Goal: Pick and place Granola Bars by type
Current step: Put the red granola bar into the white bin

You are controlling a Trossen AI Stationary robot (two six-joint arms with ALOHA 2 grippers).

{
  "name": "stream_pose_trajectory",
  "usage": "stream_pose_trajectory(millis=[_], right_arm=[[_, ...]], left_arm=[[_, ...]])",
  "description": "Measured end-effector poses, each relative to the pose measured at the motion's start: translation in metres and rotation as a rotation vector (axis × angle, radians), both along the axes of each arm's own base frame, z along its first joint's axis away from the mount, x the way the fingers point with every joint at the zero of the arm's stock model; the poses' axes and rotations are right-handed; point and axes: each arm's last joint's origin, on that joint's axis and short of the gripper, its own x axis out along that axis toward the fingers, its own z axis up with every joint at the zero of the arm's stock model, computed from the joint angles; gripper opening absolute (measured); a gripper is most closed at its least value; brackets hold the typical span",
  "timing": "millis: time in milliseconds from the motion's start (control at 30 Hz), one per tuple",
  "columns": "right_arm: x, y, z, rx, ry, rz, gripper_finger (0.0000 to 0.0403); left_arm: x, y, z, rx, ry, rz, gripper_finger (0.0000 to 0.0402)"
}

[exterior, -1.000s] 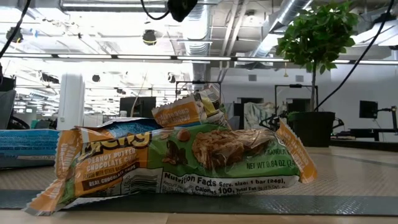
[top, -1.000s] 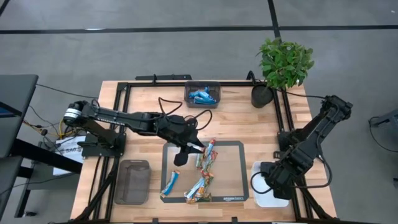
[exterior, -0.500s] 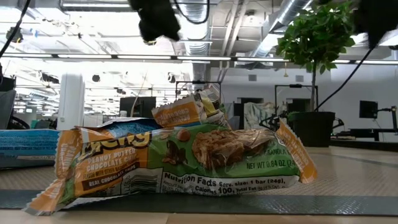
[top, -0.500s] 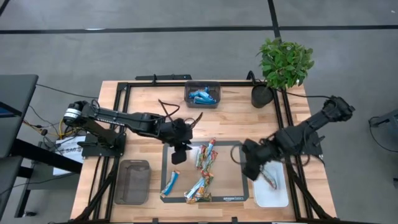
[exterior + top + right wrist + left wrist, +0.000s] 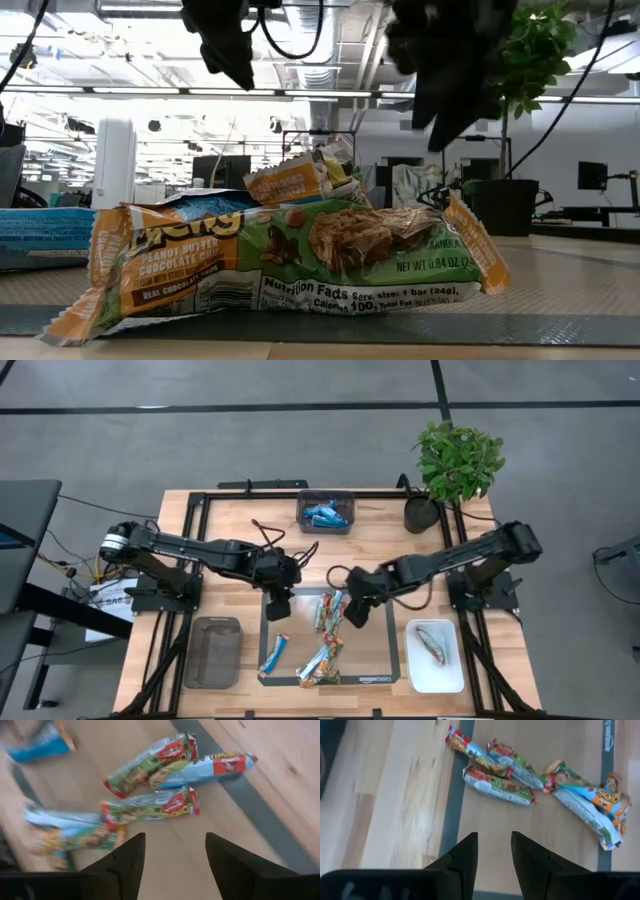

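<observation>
**Bars on the mat, trays partly filled**

A pale wooden table (image 5: pixel 230 530) with a black frame stands on a grey floor, a potted plant (image 5: pixel 458 460) at its far right corner. In the middle lies a tan mat (image 5: pixel 375 635) with a dark border, holding loose Granola Bars (image 5: pixel 330 612): two red-and-green ones and a light-blue one with a red label clustered near its far edge, a blue one (image 5: pixel 275 654) towards the left edge, and a small pile of them at the near edge.

A dark bin (image 5: pixel 326 511) at the far edge of the table holds blue-wrapped bars. A white tray (image 5: pixel 436 669) right of the mat holds one red-and-green bar (image 5: pixel 433 641). A grey tray (image 5: pixel 212 652) left of the mat shows nothing inside.

The left gripper (image 5: pixel 278 603) hangs over the mat's left far corner, fingers parted a little and holding nothing. The right gripper (image 5: pixel 356 610) hovers just beside the far cluster, fingers spread and empty.
</observation>
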Motion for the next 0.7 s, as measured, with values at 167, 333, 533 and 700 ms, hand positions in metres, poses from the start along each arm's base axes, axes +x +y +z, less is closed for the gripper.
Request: stream_pose_trajectory(millis=[167, 333, 533, 700], right_arm=[[0.010, -0.009, -0.015, -0.067, 0.088, 0.132, 0.0193], [0.023, -0.015, -0.030, 0.068, 0.103, -0.004, 0.0185], [0.039, -0.013, -0.052, 0.240, 0.115, -0.200, 0.0195], [0.042, -0.003, -0.050, 0.293, 0.087, -0.301, 0.0209]], left_arm=[[-0.025, 0.005, 0.011, 0.006, -0.069, 0.047, 0.0109], [-0.052, 0.012, 0.013, -0.026, -0.115, 0.146, 0.0109], [-0.066, 0.013, 0.020, -0.061, -0.139, 0.195, 0.0109], [-0.069, 0.014, 0.023, -0.055, -0.149, 0.201, 0.0109]])
